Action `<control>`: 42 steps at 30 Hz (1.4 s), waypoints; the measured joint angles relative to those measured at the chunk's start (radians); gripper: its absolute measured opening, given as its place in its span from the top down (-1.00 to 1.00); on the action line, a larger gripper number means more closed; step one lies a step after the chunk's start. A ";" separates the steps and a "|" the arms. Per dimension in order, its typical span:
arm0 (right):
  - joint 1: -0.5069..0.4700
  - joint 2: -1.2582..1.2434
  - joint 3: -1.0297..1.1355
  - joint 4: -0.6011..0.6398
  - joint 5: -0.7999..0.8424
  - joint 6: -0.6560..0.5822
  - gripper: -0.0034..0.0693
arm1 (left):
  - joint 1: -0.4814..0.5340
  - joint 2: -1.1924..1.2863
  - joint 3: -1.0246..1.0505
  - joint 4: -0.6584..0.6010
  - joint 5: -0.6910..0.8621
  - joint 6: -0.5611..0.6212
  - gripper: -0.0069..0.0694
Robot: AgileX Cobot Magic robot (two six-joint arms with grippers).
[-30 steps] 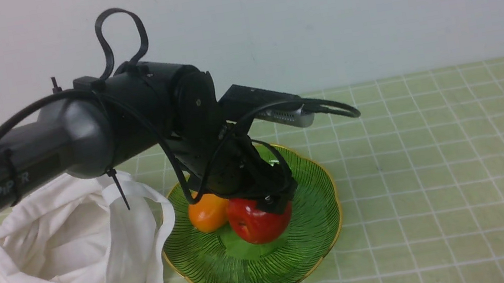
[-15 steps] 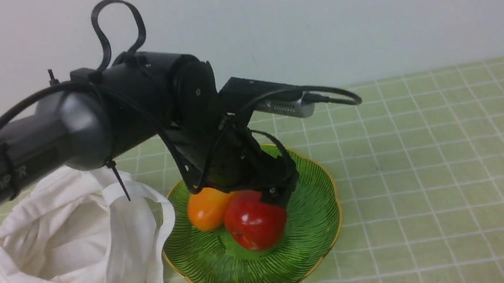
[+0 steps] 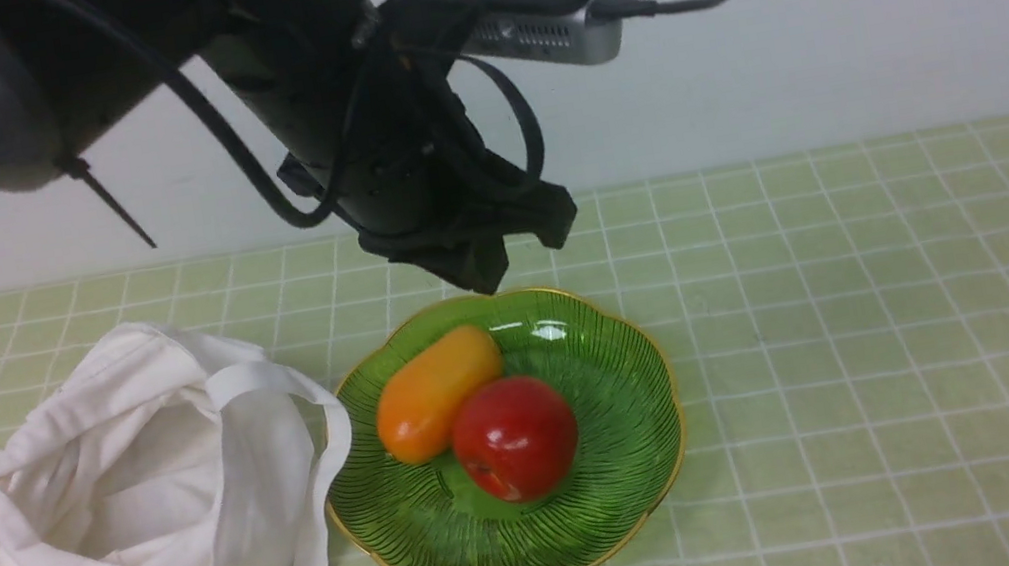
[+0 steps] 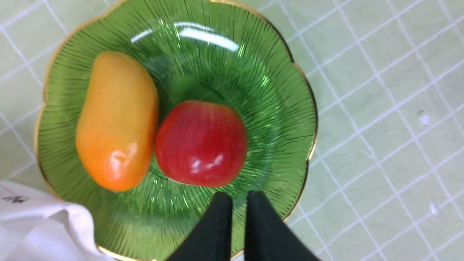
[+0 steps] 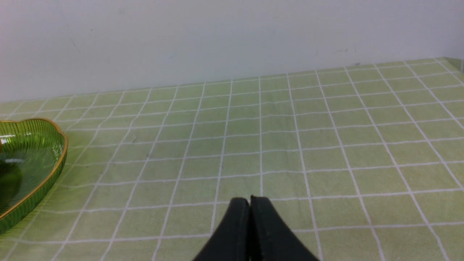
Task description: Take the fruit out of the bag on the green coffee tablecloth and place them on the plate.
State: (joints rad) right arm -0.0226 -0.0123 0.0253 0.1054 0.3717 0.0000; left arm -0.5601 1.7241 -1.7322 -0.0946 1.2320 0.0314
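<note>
My left end effector point(image 3: 485, 276) hangs in the air above the far rim of the plate point(image 3: 626, 426). It touches nothing, and its two black jaws are drawn in to a narrow slit with nothing between them. The red fruit point(image 3: 516, 438) sits in the plate, close to its middle, glossy side up. It rests against an orange fruit point(image 3: 436, 393), a longer one that lies slanted from the plate's left side toward its far rim. From my left wrist camera both fruits show side by side and touching, with green ribbed glass bare all around them. The bag point(image 3: 135, 504) lies slumped on the green tablecloth point(image 3: 874, 315) to the left of the plate, its mouth gaping, and one white strap runs along the plate's left rim. My right end effector point(image 5: 250, 201) hovers low over bare tablecloth, off to the right of the plate, jaws pressed together and empty.
</note>
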 joint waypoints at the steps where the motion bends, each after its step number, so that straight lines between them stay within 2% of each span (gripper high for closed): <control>1: 0.000 0.000 0.000 0.000 0.000 0.000 0.95 | 0.000 -0.004 0.001 0.000 0.000 0.000 0.79; 11: 0.000 0.000 0.000 0.000 0.000 0.000 0.95 | -0.001 -0.249 0.176 0.095 0.006 0.015 0.84; 19: 0.000 0.000 0.000 0.000 0.000 0.000 0.95 | -0.001 -0.565 0.528 0.121 -0.025 -0.012 0.84; 23: 0.000 0.000 0.000 0.000 0.000 0.000 0.95 | -0.001 -0.728 0.699 0.121 -0.167 -0.038 0.84; 27: 0.000 0.000 0.000 0.000 0.000 0.000 0.95 | -0.001 -0.989 0.984 0.123 -0.434 -0.121 0.84; 28: 0.000 0.000 0.000 0.000 0.000 0.000 0.95 | -0.001 -0.989 0.984 0.123 -0.434 -0.121 0.84; 33: 0.000 0.000 0.000 0.000 0.000 0.000 0.95 | -0.001 -1.210 1.268 0.144 -0.783 -0.229 0.84; 38: 0.000 0.000 0.000 0.000 0.000 0.000 0.95 | -0.001 -1.290 1.403 0.150 -0.896 -0.249 0.84; 42: 0.000 0.000 0.000 0.000 0.000 0.000 0.95 | -0.001 -1.296 1.444 0.150 -0.892 -0.249 0.84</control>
State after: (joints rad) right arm -0.0226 -0.0123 0.0253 0.1054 0.3717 0.0000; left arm -0.5608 0.4284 -0.2878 0.0549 0.3404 -0.2178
